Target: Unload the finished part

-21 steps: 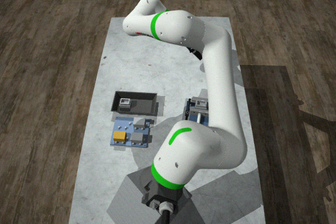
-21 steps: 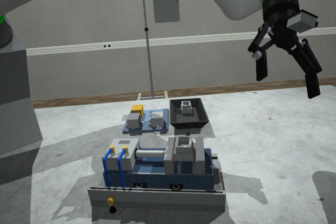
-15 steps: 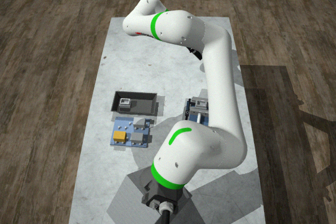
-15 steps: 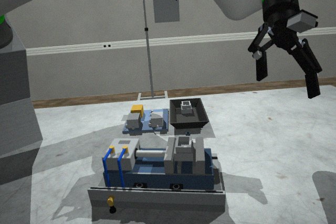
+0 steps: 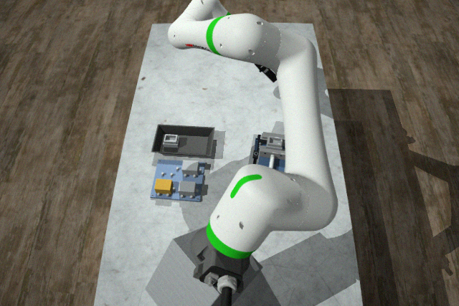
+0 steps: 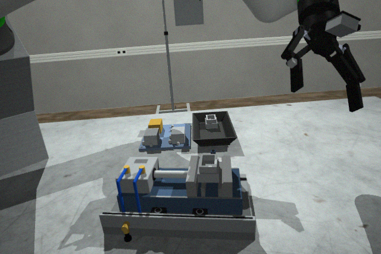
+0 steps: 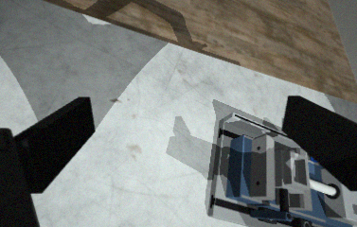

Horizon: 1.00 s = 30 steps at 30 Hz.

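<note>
The finished part (image 5: 275, 142) (image 6: 209, 165) (image 7: 300, 171), a grey block with a square pocket on top, sits clamped between the jaws of the blue vise (image 5: 265, 158) (image 6: 184, 195) (image 7: 240, 163). The black outfeed tray (image 5: 185, 127) (image 6: 228, 127) stands beyond the vise and holds one pocketed part (image 5: 170, 141) (image 6: 211, 121) at one end, pocket up. My gripper (image 6: 325, 97) (image 7: 188, 113) is open and empty. It hangs high above the table, well off to the side of the vise and tray. In the top view the arm hides it.
A blue fixture plate (image 5: 164, 172) (image 6: 166, 134) next to the tray carries a yellow block (image 5: 163, 185) (image 6: 155, 124) and two plain grey blocks (image 5: 188, 188) (image 6: 151, 137), all upright. The robot base (image 5: 222, 273) stands at the table's near end. A pole (image 6: 167, 60) stands behind the table.
</note>
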Tool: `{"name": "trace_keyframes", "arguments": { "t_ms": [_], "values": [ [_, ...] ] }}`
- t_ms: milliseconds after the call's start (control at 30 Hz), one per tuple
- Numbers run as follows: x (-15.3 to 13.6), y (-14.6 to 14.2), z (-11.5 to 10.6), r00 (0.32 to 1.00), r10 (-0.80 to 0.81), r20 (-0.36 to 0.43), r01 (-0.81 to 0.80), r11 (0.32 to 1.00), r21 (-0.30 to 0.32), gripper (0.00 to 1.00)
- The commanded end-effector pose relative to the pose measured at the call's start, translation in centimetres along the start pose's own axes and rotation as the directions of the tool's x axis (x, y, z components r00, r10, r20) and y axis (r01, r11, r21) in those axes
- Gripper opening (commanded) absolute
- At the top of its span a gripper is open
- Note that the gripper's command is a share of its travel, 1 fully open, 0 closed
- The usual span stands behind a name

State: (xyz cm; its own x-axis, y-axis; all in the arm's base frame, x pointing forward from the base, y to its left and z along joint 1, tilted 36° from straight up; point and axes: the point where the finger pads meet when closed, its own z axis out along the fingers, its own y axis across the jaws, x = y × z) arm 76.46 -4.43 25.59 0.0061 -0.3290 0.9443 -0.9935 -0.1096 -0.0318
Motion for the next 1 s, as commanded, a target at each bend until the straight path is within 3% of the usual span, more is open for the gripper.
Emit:
{"name": "trace_keyframes", "arguments": {
  "t_ms": [0, 267, 400, 467, 633, 733, 800, 833, 967],
  "values": [
    [0.3, 0.1, 0.5, 1.0, 0.008, 0.026, -0.008, 1.0, 0.019, 1.0],
    [0.5, 2.9, 3.9, 0.974, 0.052, 0.22, -0.08, 0.99, 0.117, 1.0],
    [0.5, 2.9, 3.9, 0.974, 0.052, 0.22, -0.08, 0.99, 0.117, 1.0],
    [-0.1, 5.4, 5.2, 0.944, 0.077, 0.32, -0.13, 0.98, 0.148, 1.0],
    [-0.7, 7.0, 5.7, 0.924, 0.091, 0.373, -0.16, 0.974, 0.159, 1.0],
    [-2.1, 10.5, 6.6, 0.872, 0.12, 0.474, -0.224, 0.96, 0.169, 1.0],
    [-2.1, 10.5, 6.6, 0.872, 0.12, 0.475, -0.224, 0.96, 0.169, 1.0],
    [-2.9, 12.3, 6.9, 0.842, 0.135, 0.522, -0.257, 0.952, 0.169, 1.0],
    [-2.9, 12.3, 6.9, 0.842, 0.135, 0.522, -0.257, 0.952, 0.169, 1.0]
  ]
}}
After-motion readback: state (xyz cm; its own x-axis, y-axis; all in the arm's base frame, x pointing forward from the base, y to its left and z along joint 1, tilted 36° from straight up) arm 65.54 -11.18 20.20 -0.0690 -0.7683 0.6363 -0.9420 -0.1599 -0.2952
